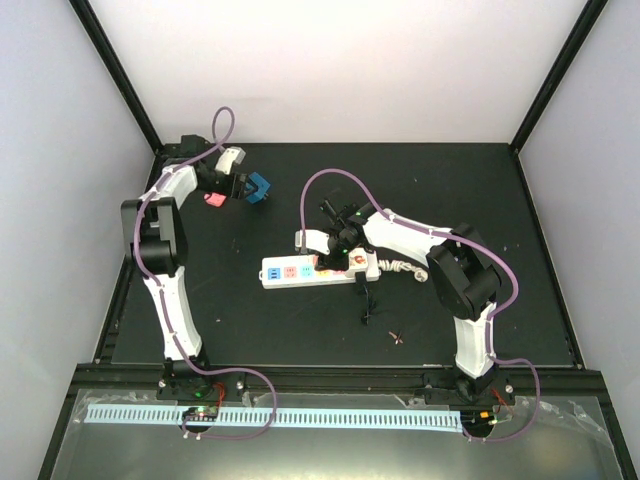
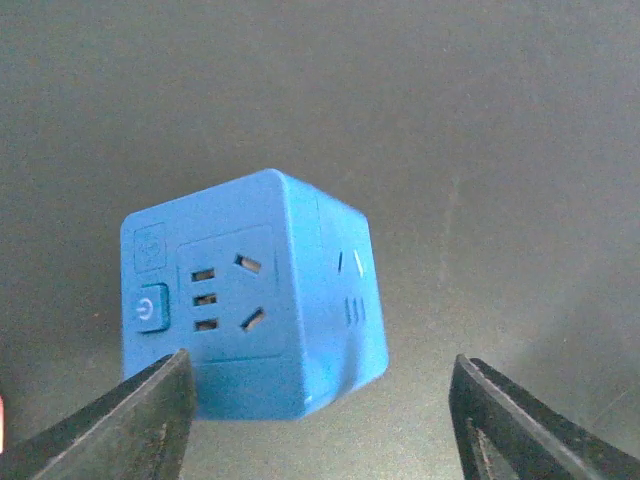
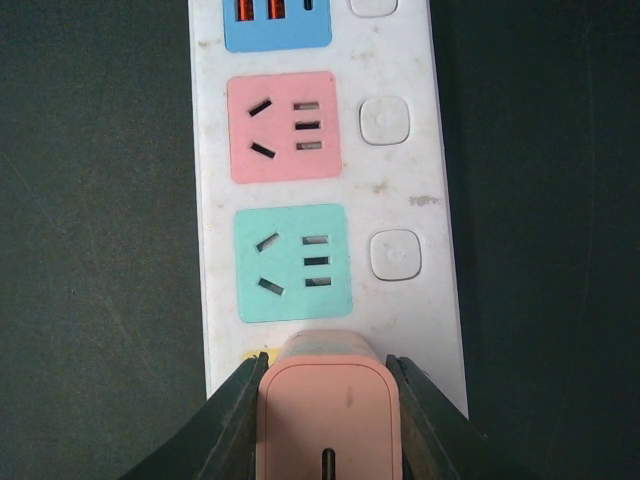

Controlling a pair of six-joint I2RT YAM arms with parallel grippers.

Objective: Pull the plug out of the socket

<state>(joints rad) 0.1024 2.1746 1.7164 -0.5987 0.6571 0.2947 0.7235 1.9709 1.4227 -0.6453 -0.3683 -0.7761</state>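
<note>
**Pink plug gripped on the power strip at centre frame**

In the top view, the power strip (image 1: 285,272) is seen lying lengthwise near the middle of the black table (image 1: 450,180). Its bundled white cord (image 1: 395,267) is set at its right end. The right gripper (image 1: 335,262) is lowered onto the right half of the strip.

In the right wrist view, the plug (image 3: 328,420), a pale pink block, is seen at the bottom centre of the frame. It is held between the two dark fingers (image 3: 232,425) of the right gripper (image 3: 322,365), whose jaws are closed narrowly against its two sides. The plug is seated on the strip, over a yellow outlet (image 3: 255,355) of which only a corner is shown. Above it in the frame a green outlet (image 3: 292,262), a pink outlet (image 3: 284,126) and a blue panel (image 3: 276,25) are lined up, each with a white button at its right.

At the upper left of the top view, the left gripper (image 1: 243,187) is held beside a blue cube socket (image 1: 261,188), and a small pink object (image 1: 213,199) is seen just below the arm there. In the left wrist view the jaws of the left gripper (image 2: 320,360) are spread wide. The cube (image 2: 250,300) is framed between the fingertips (image 2: 150,410), and no contact with it is seen.
</note>
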